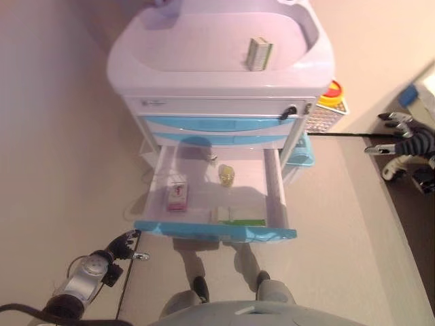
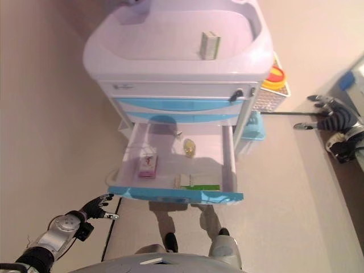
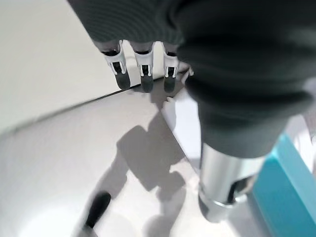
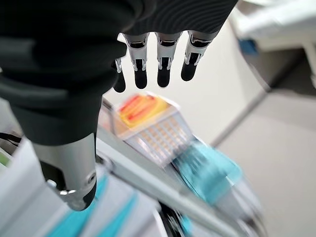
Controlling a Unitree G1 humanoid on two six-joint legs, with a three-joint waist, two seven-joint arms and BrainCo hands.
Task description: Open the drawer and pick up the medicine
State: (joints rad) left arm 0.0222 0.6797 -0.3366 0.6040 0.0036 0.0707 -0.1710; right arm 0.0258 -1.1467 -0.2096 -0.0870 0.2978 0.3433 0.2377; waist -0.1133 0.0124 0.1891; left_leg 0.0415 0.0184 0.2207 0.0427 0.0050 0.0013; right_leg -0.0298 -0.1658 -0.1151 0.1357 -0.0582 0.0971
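Observation:
The white cart's lower drawer [image 1: 275, 183] with a blue front stands pulled out. Inside it lie a pink-and-white medicine box [image 1: 177, 195], a small yellow bottle [image 1: 226, 176] and a green-and-white box [image 1: 239, 217]. Another small box [image 1: 259, 53] stands on the cart's top [image 1: 170, 47]. My left hand [image 1: 124, 244] hangs low, left of the drawer's front corner, fingers straight and holding nothing. My right hand [image 1: 408, 139] is far to the right of the cart, also open and holding nothing.
A white wire basket [image 1: 326, 112] with a yellow-and-red container hangs on the cart's right side, and a light blue bin [image 1: 302, 153] sits below it. Two upper drawers [image 1: 217, 123] with blue fronts are closed. Darker floor [image 1: 408, 217] lies to the right.

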